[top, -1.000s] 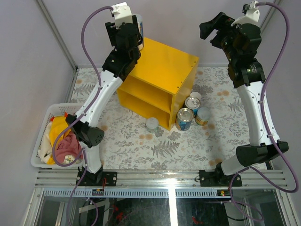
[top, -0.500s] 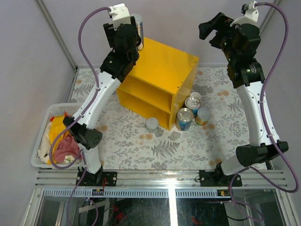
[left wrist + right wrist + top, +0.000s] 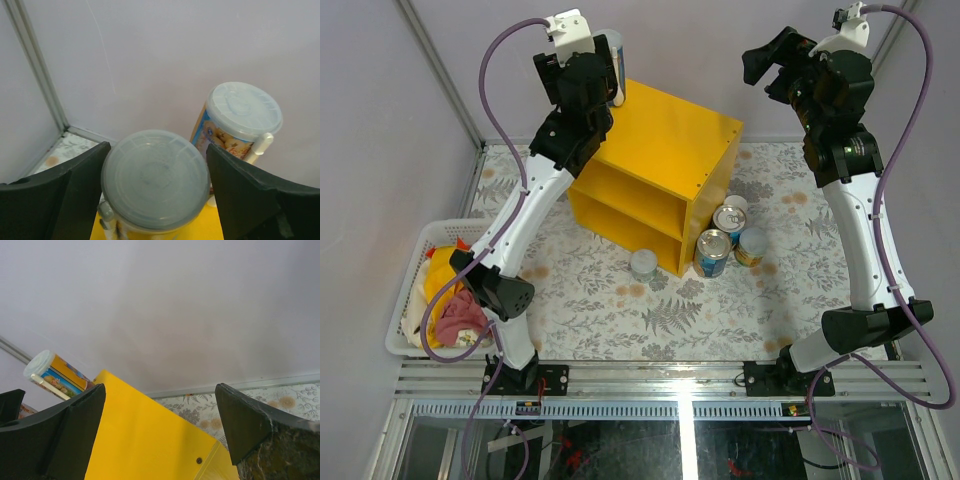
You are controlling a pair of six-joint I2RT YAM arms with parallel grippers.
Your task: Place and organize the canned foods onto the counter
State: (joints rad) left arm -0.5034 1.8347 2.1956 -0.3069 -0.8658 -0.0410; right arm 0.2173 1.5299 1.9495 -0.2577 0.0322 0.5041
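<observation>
The counter [image 3: 670, 130] is a yellow box with two open compartments. At its far left corner, my left gripper [image 3: 608, 68] straddles a tall yellow tube [image 3: 155, 180] with a pale lid. The tube stands on the counter top. The black fingers [image 3: 75, 195] sit close on both sides of the lid, and I cannot tell whether they press on it. A second tube [image 3: 240, 120] stands just behind. My right gripper [image 3: 760, 62] hangs open and empty high over the counter's right side. Two blue-labelled cans [image 3: 713, 252] [image 3: 730, 217], a short can [image 3: 752, 245] and a pale-lidded can [image 3: 643, 263] stand on the table.
A white basket [image 3: 410, 290] holding cloths sits at the table's left edge. The back wall and a metal frame post [image 3: 37, 75] stand close behind the counter. The table cans cluster at the counter's front right corner.
My left wrist has shifted a little to the left over the counter's corner, with the tube still between its jaws. The right arm has not moved.
</observation>
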